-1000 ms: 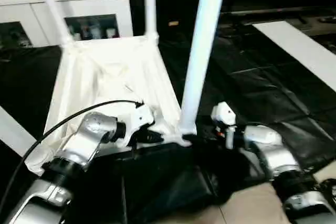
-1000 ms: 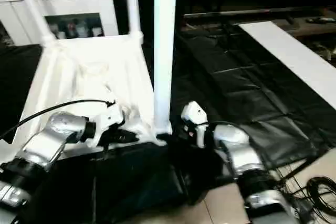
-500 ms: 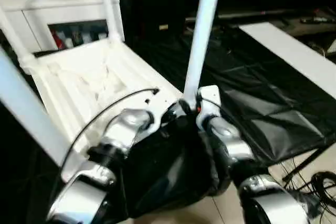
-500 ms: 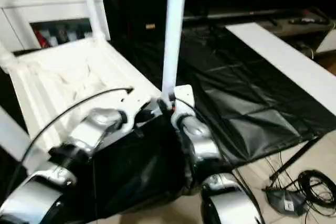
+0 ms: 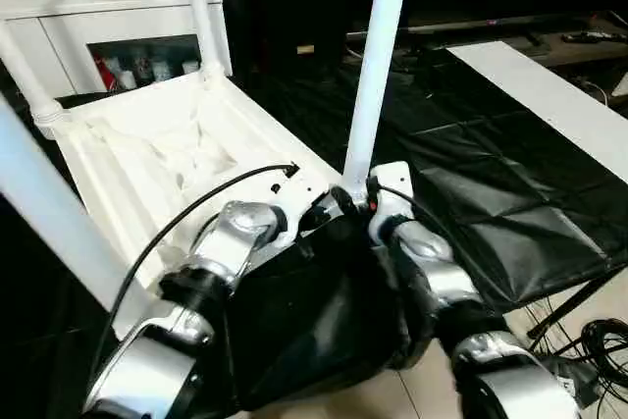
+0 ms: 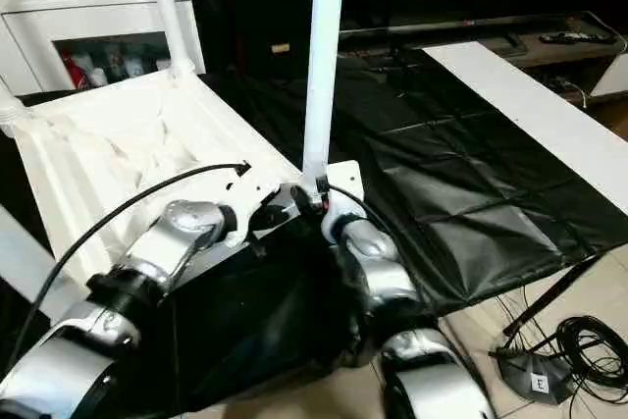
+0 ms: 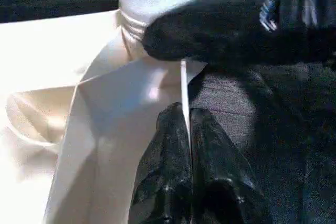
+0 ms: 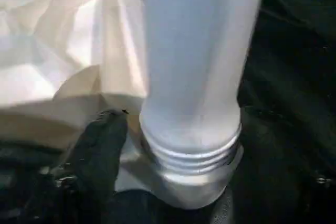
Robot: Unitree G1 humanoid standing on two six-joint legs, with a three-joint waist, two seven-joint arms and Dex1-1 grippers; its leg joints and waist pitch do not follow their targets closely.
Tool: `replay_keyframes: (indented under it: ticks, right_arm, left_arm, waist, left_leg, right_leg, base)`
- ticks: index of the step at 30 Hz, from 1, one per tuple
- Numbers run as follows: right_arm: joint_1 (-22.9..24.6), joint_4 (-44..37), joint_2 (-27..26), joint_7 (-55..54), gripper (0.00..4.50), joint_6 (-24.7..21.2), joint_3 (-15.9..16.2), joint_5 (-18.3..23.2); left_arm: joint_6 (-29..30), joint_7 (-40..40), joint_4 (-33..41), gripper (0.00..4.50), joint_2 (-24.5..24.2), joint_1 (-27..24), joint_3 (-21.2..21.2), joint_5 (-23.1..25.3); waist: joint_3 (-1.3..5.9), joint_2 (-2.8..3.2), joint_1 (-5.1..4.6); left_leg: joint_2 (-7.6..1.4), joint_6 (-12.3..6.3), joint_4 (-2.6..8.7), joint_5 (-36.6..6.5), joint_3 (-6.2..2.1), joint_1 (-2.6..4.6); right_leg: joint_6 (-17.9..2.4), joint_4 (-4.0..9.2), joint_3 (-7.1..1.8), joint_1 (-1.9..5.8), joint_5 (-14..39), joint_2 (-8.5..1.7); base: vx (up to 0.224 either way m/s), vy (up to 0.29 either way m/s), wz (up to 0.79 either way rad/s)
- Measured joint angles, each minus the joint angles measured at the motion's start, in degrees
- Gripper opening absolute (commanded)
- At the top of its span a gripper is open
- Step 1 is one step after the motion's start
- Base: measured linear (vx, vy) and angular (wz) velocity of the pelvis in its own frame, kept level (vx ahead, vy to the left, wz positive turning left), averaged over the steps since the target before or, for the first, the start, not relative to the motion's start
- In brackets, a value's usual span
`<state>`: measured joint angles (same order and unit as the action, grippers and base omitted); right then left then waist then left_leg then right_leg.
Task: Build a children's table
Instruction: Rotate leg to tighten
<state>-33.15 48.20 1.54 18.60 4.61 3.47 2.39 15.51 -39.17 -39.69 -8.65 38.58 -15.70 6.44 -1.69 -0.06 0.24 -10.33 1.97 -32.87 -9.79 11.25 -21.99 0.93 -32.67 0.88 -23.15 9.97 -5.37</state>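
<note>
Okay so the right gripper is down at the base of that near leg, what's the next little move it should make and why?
Probably close the right gripper on the near leg just above its ribbed end and turn it further in. Thread ribs still show above the corner socket, so the leg seems not fully seated. The left gripper is shut on the tabletop's rim, bracing it.

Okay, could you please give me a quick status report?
Left gripper shut on tabletop rim. Right gripper around near leg base. Legs standing in sockets. Nothing obstructing.

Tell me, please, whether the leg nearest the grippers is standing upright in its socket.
Upright: the leg rises straight from the tabletop's corner socket.
</note>
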Motion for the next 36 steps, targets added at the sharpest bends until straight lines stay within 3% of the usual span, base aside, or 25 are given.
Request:
replay_keyframes:
  ticks: [6, 9, 13, 19, 28, 36]
  right_arm:
    - [6.21, -10.78, 11.25, 18.33, 3.81, 0.11, 2.62, 1.9]
    - [6.94, -14.1, 13.98, 26.77, 3.81, -0.05, 2.99, 4.02]
    - [8.85, -17.77, 16.93, 36.12, 3.81, -1.12, 4.92, 6.89]
    - [9.27, -20.35, 17.23, 42.77, 3.81, -2.68, 7.18, 7.98]
    - [7.76, -16.39, 16.97, 44.1, 3.81, -0.31, 8.39, 5.97]
    - [7.76, -15.31, 16.43, 43.71, 3.18, -0.2, 8.1, 6.0]
  left_arm:
    - [-1.42, -8.19, 7.22, 0.0, -5.3, -4.36, -1.17, -1.32]
    - [-3.5, -13.41, 10.37, 0.0, -9.0, -6.57, -1.18, -2.63]
    - [-4.63, -22.72, 16.49, 0.0, -13.98, -10.72, -1.94, -5.65]
    - [-4.04, -25.74, 19.37, 0.0, -16.0, -11.9, -2.62, -6.59]
    - [-3.17, -26.8, 19.71, 0.0, -16.74, -11.9, -2.98, -6.62]
    - [-3.17, -27.41, 19.73, 0.0, -16.88, -11.78, -3.12, -6.66]
  waist:
    - [-0.1, -0.3, 0.64]
    - [-0.08, -0.27, 0.73]
    - [-0.07, -0.19, 1.77]
    - [-0.1, -0.13, 2.21]
    - [-0.09, -0.01, 2.32]
    - [-0.09, 0.0, 2.46]
  left_leg:
    - [-0.02, 0.0, 0.14, 0.0, 0.08, -0.05]
    - [-0.13, 0.0, 0.21, 0.0, 0.06, 0.0]
    - [-0.38, 0.0, 0.41, 0.0, 0.13, -0.01]
    - [-0.44, 0.13, 0.24, -0.06, 0.39, -0.14]
    - [-0.44, 0.17, 0.18, -0.08, 0.4, 0.0]
    - [-0.44, 0.21, 0.15, -0.04, 0.4, -0.02]
  right_leg:
    - [0.05, -0.12, -0.02, -0.08, -0.05, 0.0]
    - [0.12, -0.42, 0.04, -0.21, -0.11, 0.07]
    - [-0.09, -0.45, 0.16, -0.24, -0.23, 0.21]
    - [-0.02, -0.38, 0.15, -0.22, -0.04, 0.12]
    - [-0.04, -0.46, 0.13, -0.09, -0.06, 0.1]
    - [-0.05, -0.46, 0.13, -0.07, -0.06, 0.1]
  base:
    - [0.0, 0.0, 0.0]
    - [0.0, 0.0, 0.0]
    - [0.0, 0.0, 0.0]
    - [0.0, 0.0, 0.0]
    - [0.0, 0.0, 0.0]
    - [0.0, 0.0, 0.0]
